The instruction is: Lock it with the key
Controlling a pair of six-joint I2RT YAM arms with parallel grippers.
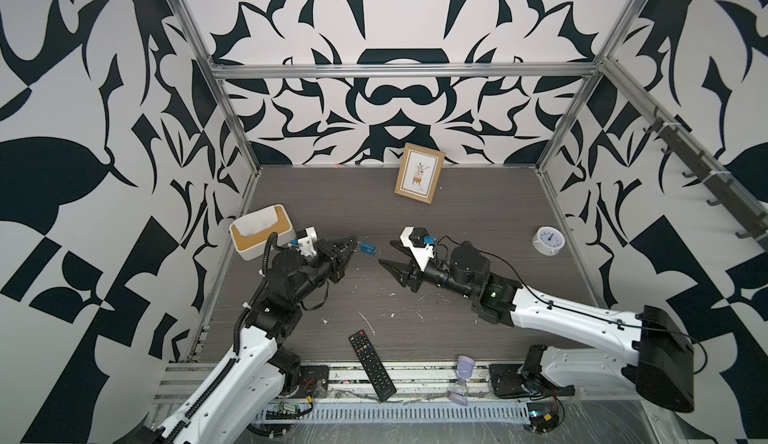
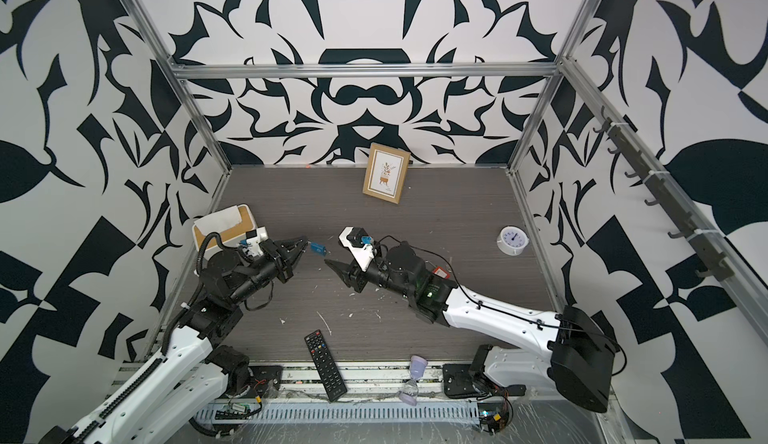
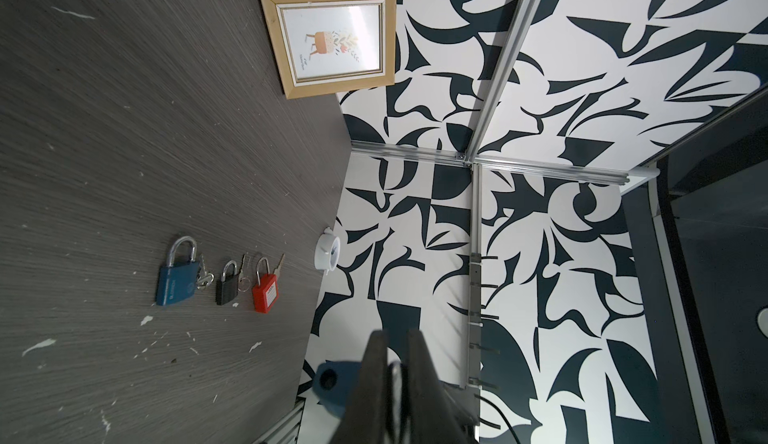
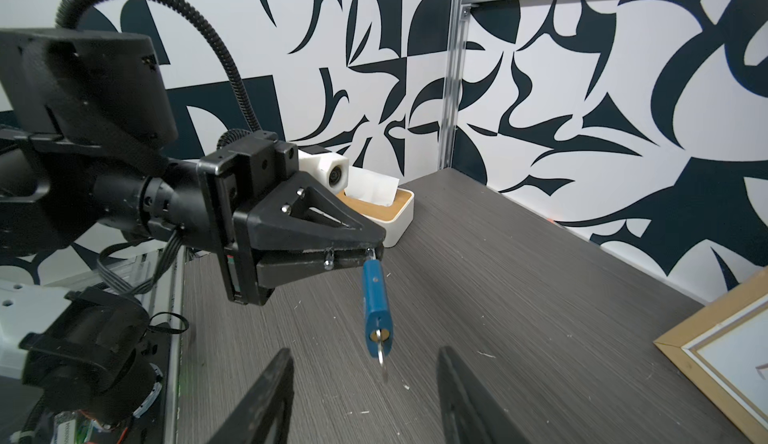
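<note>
A small blue padlock [image 4: 376, 296] hangs above the table, held by its shackle between the tips of my left gripper [image 4: 370, 253], which is shut on it. In both top views the padlock [image 1: 368, 249] [image 2: 318, 248] shows just past the left gripper [image 1: 353, 247] [image 2: 306, 247]. A silver key [image 4: 381, 348] sticks out of the keyhole in the padlock's underside. My right gripper [image 4: 365, 384] [image 1: 385, 252] faces the key end with its jaws open, one finger on each side, touching nothing. In the left wrist view the blue body [image 3: 332, 384] sits beside the shut gripper [image 3: 395, 338].
A blue padlock [image 3: 176, 273], a black one [image 3: 227, 283] and a red one [image 3: 265, 290] lie in a row on the table with keys. A tissue box [image 1: 262, 230], picture frame [image 1: 419, 173], white clock [image 1: 548, 240], remote [image 1: 372, 365] and hourglass [image 1: 462, 379] stand around.
</note>
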